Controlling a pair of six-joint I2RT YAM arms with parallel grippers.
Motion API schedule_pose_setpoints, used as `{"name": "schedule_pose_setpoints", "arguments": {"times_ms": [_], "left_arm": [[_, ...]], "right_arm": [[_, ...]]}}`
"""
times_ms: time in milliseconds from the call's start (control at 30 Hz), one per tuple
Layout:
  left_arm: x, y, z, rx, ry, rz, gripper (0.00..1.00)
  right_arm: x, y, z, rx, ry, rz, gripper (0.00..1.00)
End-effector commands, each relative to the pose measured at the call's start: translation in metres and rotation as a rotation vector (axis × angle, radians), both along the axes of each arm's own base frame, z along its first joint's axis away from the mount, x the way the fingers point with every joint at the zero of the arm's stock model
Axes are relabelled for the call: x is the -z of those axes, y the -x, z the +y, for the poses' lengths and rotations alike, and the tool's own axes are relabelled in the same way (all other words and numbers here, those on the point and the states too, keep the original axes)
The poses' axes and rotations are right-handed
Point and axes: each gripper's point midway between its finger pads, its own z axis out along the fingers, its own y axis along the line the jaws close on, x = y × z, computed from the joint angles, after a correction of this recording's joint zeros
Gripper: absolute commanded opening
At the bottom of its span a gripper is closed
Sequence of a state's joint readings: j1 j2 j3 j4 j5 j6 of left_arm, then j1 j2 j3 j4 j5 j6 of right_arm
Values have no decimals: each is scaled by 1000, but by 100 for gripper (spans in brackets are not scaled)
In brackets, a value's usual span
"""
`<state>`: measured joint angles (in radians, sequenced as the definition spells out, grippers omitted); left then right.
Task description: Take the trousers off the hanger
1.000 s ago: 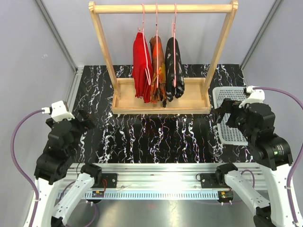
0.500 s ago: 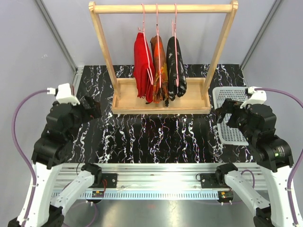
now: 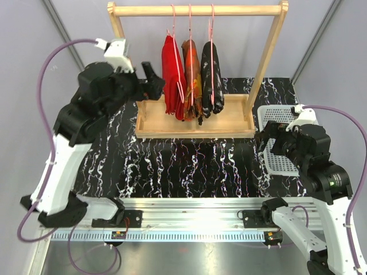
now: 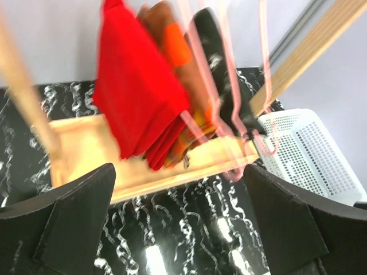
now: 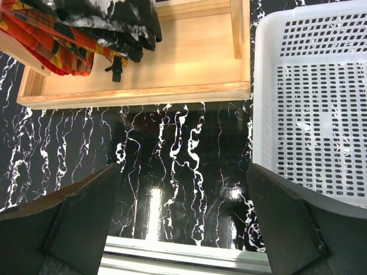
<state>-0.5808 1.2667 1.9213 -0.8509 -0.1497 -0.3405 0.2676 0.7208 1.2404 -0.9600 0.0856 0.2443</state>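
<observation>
Three pairs of trousers (image 3: 191, 77) hang folded on pink hangers (image 3: 190, 26) from the wooden rail (image 3: 195, 10). The red pair (image 3: 171, 74) is nearest the left gripper (image 3: 153, 83), which hovers just beside it, fingers spread. The wrist view is blurred, so contact seems unlikely but is not certain. The gripper should pinch the red cloth low, clear of the hanger wire. The right gripper (image 3: 265, 137), also spread, hangs near the basket (image 3: 281, 157).

The trousers (image 3: 191, 80) are soft, matt cloth. The rack (image 3: 246, 9) is pale, smooth wood. The tabletop (image 3: 189, 166) is glossy black with white marble veining and reflects glare. The basket (image 5: 321, 114) is white perforated plastic. The rail (image 3: 189, 209) is pale wood.
</observation>
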Motion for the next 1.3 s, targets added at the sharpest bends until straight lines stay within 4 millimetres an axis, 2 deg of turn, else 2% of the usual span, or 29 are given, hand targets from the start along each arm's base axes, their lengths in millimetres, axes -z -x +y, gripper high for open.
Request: {"name": "schedule_pose_setpoints", "arguments": {"times_ms": [0,133,167,200,267,300,333,367,400,500,667,800,833,967,1033,1133,1167,1267], "left_arm": [[-17,-16,2,-92,-24,-19,99],[-19,-34,-23,-101,-77,-57,99],[-32,-33,-30,-77,-66,-86,99],[-21,-44,-43,-68,-90,-62,99],[-17,-53,-49,-86,-116,-52,99],[-21,-59,-41,-146,-128,-65,99],[-9,-70,-43,-174,-164,-45,98],[-7,-75,-39,-208,-185,-46,93],[-3,-81,-30,-276,-215,-45,82],[6,-93,-25,-336,-271,-42,71],[22,-110,-43,-298,-330,-41,70],[33,-116,-43,-318,-373,-20,69],[32,-118,-44,-318,-369,-28,61],[39,-128,-49,-277,-377,-24,40],[42,-131,-52,-264,-374,-19,36],[40,-131,-53,-267,-358,-24,14],[38,-131,-52,-268,-352,-28,0],[34,-135,-51,-261,-325,-35,0]], "right_arm": [[-10,2,4,-16,-31,-36,99],[-10,7,3,-17,-35,-44,99],[-10,9,4,-21,-37,-42,99],[-10,10,3,-18,-33,-45,100],[-12,14,1,-18,-29,-41,99],[-13,16,0,-16,-27,-44,99],[-16,19,0,-19,-30,-53,100],[-19,21,-1,-19,-34,-60,100],[-20,24,0,-24,-40,-66,99],[-26,31,1,-38,-54,-88,100],[-28,34,1,-49,-56,-98,99],[-24,33,4,-59,-60,-88,100],[-25,34,5,-63,-63,-93,99],[-25,33,7,-74,-71,-94,99],[-23,33,8,-74,-73,-92,99],[-21,34,12,-96,-86,-85,100],[-21,34,13,-100,-86,-85,99],[-19,33,15,-110,-93,-78,99]]}}
